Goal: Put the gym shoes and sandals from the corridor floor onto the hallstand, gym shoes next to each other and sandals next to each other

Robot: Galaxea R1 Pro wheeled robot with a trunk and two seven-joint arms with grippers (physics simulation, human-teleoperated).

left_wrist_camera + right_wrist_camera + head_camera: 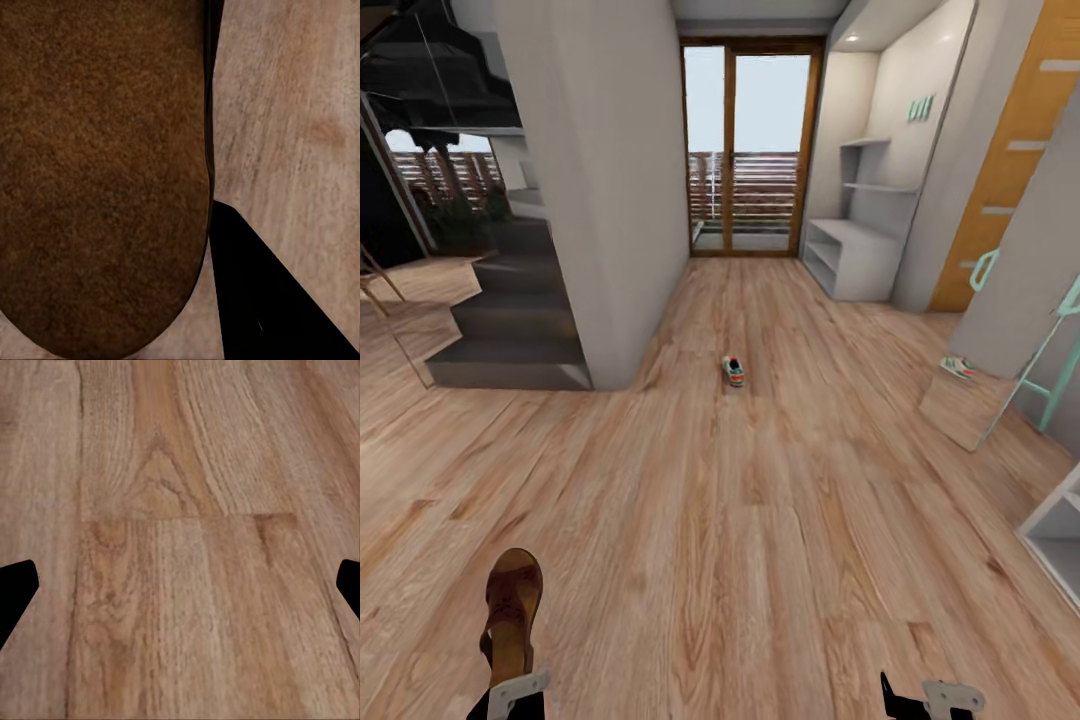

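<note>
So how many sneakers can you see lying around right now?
2. One sneaker lies mid-corridor on the floor; a second sneaker lies to the right, beside the grey wall. More shoes may be out of sight.

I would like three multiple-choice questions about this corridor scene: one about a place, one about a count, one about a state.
1. Where does the gym shoe in mid-corridor lie?
A. on the corridor floor
B. on the hallstand
C. on the stairs

2. How many gym shoes show in the head view?
A. none
B. two
C. four

3. What is the left gripper doing?
A. hanging open
B. holding a sandal
C. holding a gym shoe

Key: 1 A, it rests on bare planks before the glass door. 2 B, a second one lies near the right wall. 3 B, the brown sandal stands up from its fingers.
</note>
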